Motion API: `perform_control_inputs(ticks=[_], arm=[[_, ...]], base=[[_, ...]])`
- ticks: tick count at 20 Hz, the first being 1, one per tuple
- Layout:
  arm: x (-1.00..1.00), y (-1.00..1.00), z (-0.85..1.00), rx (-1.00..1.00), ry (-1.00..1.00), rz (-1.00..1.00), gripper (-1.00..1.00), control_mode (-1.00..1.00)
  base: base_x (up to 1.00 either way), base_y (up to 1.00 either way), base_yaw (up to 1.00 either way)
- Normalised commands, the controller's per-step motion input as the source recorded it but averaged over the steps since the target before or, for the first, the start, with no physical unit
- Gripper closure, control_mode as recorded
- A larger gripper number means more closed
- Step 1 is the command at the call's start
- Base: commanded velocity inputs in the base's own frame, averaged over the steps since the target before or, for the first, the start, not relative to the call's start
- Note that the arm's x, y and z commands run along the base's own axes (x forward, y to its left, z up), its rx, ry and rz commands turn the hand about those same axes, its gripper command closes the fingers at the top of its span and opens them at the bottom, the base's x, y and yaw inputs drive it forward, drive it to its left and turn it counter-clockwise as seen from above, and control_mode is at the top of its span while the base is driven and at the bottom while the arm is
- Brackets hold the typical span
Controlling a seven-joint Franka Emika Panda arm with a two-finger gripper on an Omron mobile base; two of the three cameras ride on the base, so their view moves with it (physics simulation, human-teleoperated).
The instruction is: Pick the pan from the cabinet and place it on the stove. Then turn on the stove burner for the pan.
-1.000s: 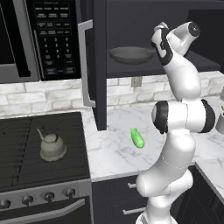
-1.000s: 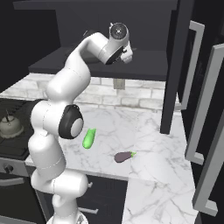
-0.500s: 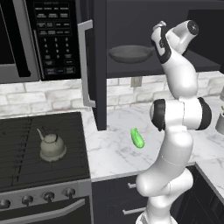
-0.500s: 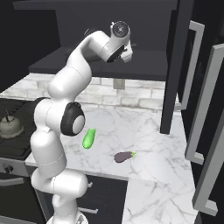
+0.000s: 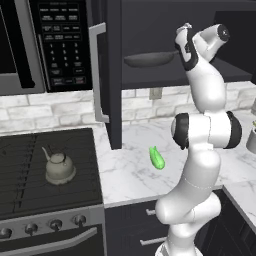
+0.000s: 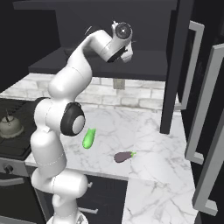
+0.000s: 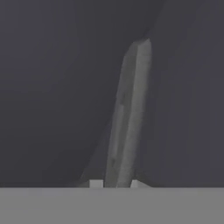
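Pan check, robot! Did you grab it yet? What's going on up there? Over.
Gripper shut on the pan handle. Pan lifted off the cabinet shelf, not out yet. Kettle sits on the stove. Over.

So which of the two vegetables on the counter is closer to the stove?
The green one, lying on the marble nearer the stove. The dark purple eggplant sits further along the counter, toward the open cabinet door.

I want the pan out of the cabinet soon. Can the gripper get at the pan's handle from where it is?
Probably yes: the cabinet door is open and the gripper looks shut on the handle of the pan.
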Motion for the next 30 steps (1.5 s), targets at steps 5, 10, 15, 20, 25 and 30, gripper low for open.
perform_control_inputs(ticks=[5, 10, 15, 20, 25, 30], arm=[[-0.05, 0.33, -0.3, 0.11, -0.25, 0.03, 1.0, -1.0], [-0.28, 0.4, -0.25, 0.07, -0.3, 0.03, 1.0, -1.0], [-0.44, 0.28, 0.0, 0.01, -0.18, 0.0, 1.0, -1.0], [-0.51, 0.2, 0.0, 0.0, -0.05, 0.0, 1.0, -1.0], [-0.57, 0.04, 0.0, 0.0, 0.0, 0.0, 1.0, -1.0], [-0.7, 0.0, 0.02, 0.0, 0.0, 0.0, 1.0, -1.0]], base=[[0.0, 0.0, 0.0], [0.0, 0.0, 0.0], [0.0, 0.0, 0.0], [0.0, 0.0, 0.0], [0.0, 0.0, 0.0], [0.0, 0.0, 0.0]])
